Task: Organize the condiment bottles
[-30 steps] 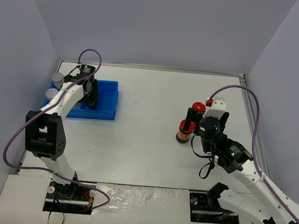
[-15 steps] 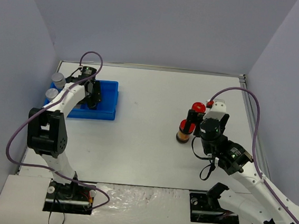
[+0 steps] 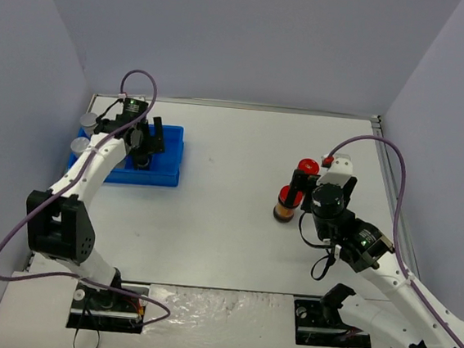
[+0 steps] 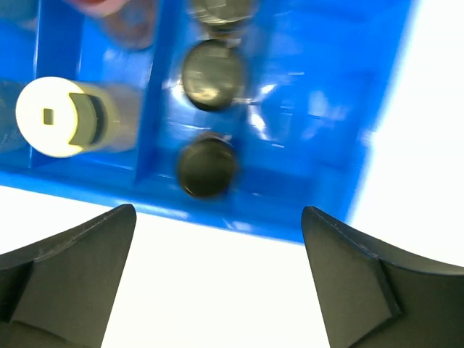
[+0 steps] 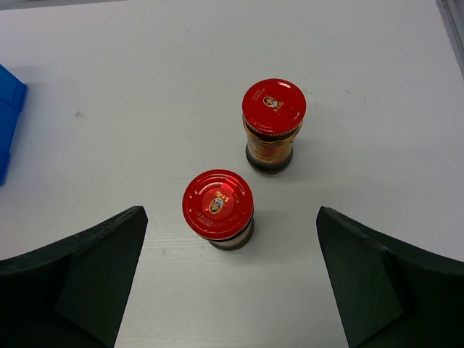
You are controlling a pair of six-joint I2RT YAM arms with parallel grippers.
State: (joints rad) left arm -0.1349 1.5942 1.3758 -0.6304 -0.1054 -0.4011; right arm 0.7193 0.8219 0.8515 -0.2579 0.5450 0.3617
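Observation:
My left gripper (image 3: 147, 141) hangs open over the blue tray (image 3: 166, 176); in the left wrist view its fingers (image 4: 69, 279) are spread wide with nothing between them. Below it three black-capped bottles (image 4: 206, 165) stand in a row in one tray compartment. A yellow-green-capped bottle (image 4: 58, 117) and a pink cap (image 4: 101, 6) are in the adjoining compartment. Two silver-lidded bottles (image 3: 80, 144) stand at the tray's left end. My right gripper (image 3: 309, 185) is open above two red-lidded bottles (image 5: 217, 205) (image 5: 273, 109) standing on the table, touching neither.
The white table (image 3: 227, 223) is walled in grey on three sides. A metal rail (image 3: 394, 198) runs along its right edge. The tray's corner (image 5: 7, 123) shows at the left of the right wrist view. Cables loop over both arms.
My left gripper has gone from shut to open, letting go of a black-capped bottle in the tray, and has lifted and shifted slightly right. The right arm has barely moved.

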